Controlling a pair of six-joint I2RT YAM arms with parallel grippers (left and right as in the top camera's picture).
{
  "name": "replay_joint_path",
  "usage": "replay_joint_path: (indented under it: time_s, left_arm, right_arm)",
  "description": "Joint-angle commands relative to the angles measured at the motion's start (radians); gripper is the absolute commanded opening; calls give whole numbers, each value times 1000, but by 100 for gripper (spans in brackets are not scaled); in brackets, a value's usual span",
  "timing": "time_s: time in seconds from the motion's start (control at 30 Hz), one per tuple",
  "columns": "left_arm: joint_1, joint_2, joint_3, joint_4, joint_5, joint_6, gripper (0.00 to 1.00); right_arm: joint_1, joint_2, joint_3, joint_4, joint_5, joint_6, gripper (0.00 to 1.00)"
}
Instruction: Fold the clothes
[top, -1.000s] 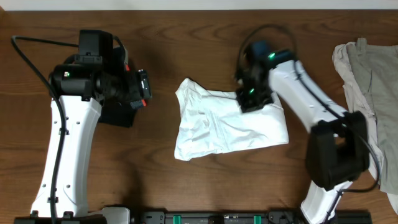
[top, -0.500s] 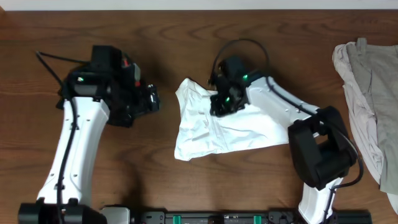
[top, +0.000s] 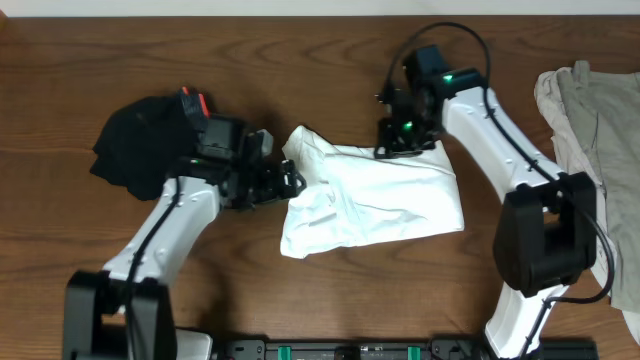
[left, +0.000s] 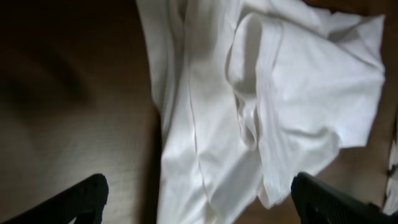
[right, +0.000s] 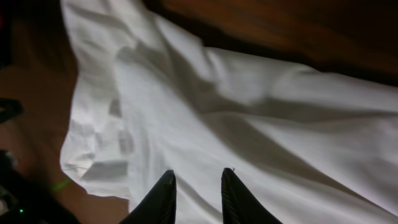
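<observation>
Left end effector (top: 288, 180) gaped wide at the left edge of the shirt (top: 375, 200); right end effector (top: 398, 145) hovered slightly open above its top edge.

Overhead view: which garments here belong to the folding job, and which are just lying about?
Job in hand:
- white T-shirt, crumpled at the table's middle

Lying about:
- black garment, at the left
- beige garment, at the right edge
</observation>
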Motion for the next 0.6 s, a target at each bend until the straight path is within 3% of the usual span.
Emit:
replay_joint_path:
  time_s: [0.0, 0.2, 0.37, 0.43, 0.57]
  left_arm:
    - [-15, 70, -7, 56, -13, -34, 96]
    - [-17, 208, -7, 144, -10, -69, 96]
    - [-51, 280, -7, 209, 37, -95, 89]
    - [-74, 291, -7, 225, 41, -104, 84]
    - [-125, 296, -7, 236, 40, -113, 56]
  right_arm:
    - [-70, -22, 16, -33, 14, -25, 22]
    - [-180, -47, 16, -115, 7, -43, 21]
    - [-248, -80, 16, -126, 7, -74, 21]
    - [-272, -92, 16, -127, 8, -74, 21]
    - [-306, -108, 16, -127, 7, -74, 21]
